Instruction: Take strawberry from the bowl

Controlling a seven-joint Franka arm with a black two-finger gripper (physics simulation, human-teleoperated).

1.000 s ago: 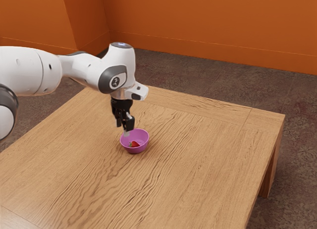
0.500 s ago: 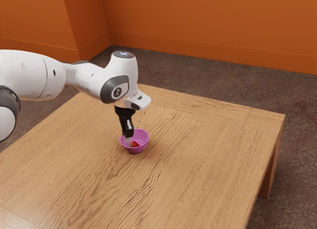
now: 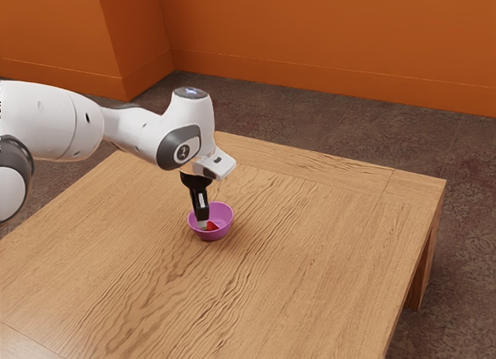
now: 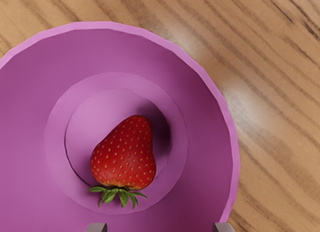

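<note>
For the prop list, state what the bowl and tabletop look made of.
The bowl: probably plastic, satin finish; even purple-pink colour, soft shading. The tabletop: wood or a wood-look laminate, lightly glossy; dark wavy grain, pale glints beside the bowl.

Red strawberry [image 4: 125, 157], magenta-purple bowl [image 4: 235, 142].
Pale specks dot the red under green leaves [image 4: 119, 194]; dark-brown grain streaks the tan worktop [image 4: 280, 81]; the floor [image 3: 349, 125] seems mottled grey-brown.
</note>
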